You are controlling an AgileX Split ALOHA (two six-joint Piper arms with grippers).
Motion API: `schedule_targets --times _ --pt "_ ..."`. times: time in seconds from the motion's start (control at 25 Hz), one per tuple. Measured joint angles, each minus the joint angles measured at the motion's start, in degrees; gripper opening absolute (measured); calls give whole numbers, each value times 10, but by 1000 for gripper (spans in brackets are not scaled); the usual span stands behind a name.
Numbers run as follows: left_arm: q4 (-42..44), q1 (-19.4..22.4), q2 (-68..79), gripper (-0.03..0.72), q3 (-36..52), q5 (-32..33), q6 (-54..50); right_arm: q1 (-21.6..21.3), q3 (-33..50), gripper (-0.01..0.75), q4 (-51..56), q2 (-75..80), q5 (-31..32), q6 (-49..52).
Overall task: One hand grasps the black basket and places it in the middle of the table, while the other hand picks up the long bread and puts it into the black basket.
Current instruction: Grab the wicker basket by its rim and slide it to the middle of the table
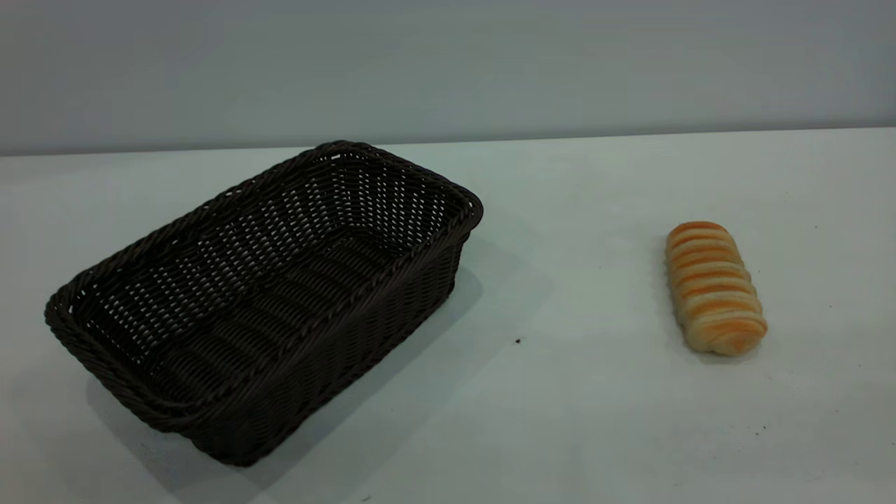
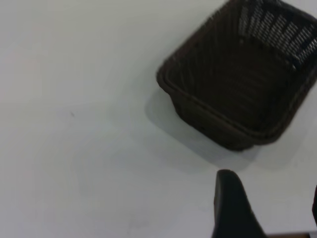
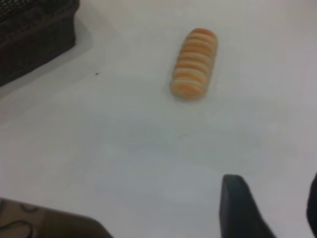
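Observation:
The black basket (image 1: pixel 266 294) sits empty on the left of the white table (image 1: pixel 574 392), lying at a slant. It also shows in the left wrist view (image 2: pixel 242 84) and at a corner of the right wrist view (image 3: pixel 34 34). The long bread (image 1: pixel 714 287) lies on the table at the right; it also shows in the right wrist view (image 3: pixel 194 62). Neither arm shows in the exterior view. My left gripper (image 2: pixel 270 198) hovers open and empty above the table, short of the basket. My right gripper (image 3: pixel 272 198) hovers open and empty, short of the bread.
A grey wall runs behind the table's far edge (image 1: pixel 630 134). A few tiny dark specks (image 1: pixel 517 341) mark the tabletop between basket and bread. A dark edge with a cable (image 3: pixel 44 223) shows at the near side in the right wrist view.

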Motion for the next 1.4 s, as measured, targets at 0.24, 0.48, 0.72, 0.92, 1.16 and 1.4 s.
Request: schedule_targets --times 0.24,0.48,0.72,0.92,1.16,1.4 --pt "-1 0 164 455 0 -61 5 0 0 533 7 64 -66 -10" --pt "-11 0 389 455 -15 -141 37 0 0 589 28 173 -109 -54" --pt "-71 0 600 455 -98 -192 92 0 0 587 93 268 -157 -111" --pt "-127 0 724 455 -142 -203 88 0 0 587 101 284 -169 -135" --pt "-139 0 812 455 -143 -216 -72 0 0 587 102 284 -171 -137" --pt "-118 0 870 455 -144 -279 -238 0 0 587 102 284 -171 -137"
